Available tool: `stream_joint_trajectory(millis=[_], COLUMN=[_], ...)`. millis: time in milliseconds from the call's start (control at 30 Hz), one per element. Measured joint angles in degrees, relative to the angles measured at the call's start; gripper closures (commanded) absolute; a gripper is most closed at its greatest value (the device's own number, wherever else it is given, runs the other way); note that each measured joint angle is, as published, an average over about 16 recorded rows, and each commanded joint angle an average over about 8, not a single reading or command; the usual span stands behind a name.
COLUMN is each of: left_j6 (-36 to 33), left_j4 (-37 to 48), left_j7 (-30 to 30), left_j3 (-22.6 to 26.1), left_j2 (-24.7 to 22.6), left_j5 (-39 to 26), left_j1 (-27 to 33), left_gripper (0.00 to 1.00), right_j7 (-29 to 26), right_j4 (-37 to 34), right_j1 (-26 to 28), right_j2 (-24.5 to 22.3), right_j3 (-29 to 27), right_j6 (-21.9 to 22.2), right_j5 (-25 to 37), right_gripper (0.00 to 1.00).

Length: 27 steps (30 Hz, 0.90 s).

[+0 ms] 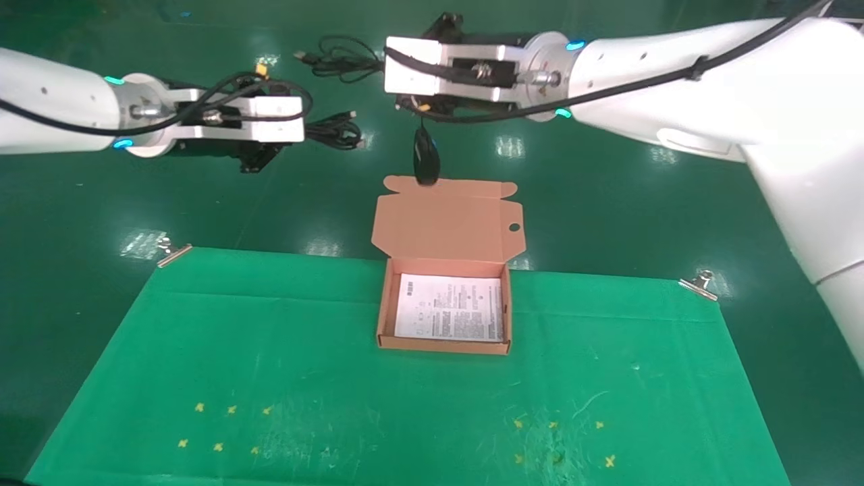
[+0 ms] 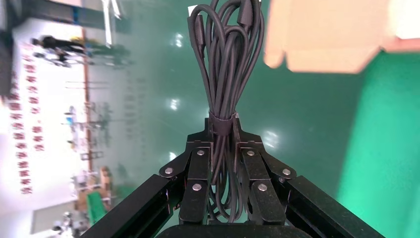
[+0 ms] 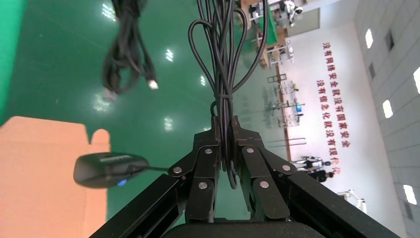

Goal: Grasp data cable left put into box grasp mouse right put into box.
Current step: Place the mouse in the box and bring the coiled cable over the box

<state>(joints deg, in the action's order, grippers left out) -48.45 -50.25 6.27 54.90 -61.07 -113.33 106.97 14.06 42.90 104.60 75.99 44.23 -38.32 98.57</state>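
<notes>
The left end effector (image 2: 225,144) is clamped on the looped, rubbery black data cable (image 2: 225,64), held aloft left of the flat orange-brown cardboard box (image 1: 445,307) so it can drop in. The right end effector (image 3: 225,134) pinches the thin cord bundle (image 3: 223,54), so the glossy black oval mouse (image 1: 426,156) dangles over the open lid (image 1: 447,219), above the green bench (image 1: 202,351).

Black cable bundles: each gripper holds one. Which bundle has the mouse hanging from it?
The bundle in the right gripper: the mouse dangles from its thin cord above the box lid. The data cable in the left gripper carries nothing.
</notes>
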Motion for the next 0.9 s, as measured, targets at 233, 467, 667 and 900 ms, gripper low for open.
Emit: stream_joint_trajectory(millis=[233,467,667,900], left_j6=[-1.57,-3.73,-5.89,-7.55], left_j4=[-2.05,-4.37,-6.78,-9.47], left_j7=[1.87,4.87,7.96,10.93], left_j3=[0.56,1.45,2.26,2.85], left_j2=[1.70,3.43,4.96,6.21], left_j5=[-0.78,-2.84,-5.23,-7.47], left_j1=[-1.33,-2.21,-2.58,-2.82], left_gripper=[1.00,1.00,1.00,1.00], right_j7=[-0.58,-1.13,-1.57,-2.81], right_j4=[-0.54,-2.00,-3.07,-3.52], right_j1=[-1.69,-3.71,-5.70,-7.75], right_j2=[0.21,0.84,1.45,1.94], right_j3=[1.08,2.91,5.63,10.34], right_j6=[0.01,0.43,1.40,2.94], right_j5=[0.10,-0.10,-1.16,-3.35], right_gripper=[1.00,1.00,1.00,1.00])
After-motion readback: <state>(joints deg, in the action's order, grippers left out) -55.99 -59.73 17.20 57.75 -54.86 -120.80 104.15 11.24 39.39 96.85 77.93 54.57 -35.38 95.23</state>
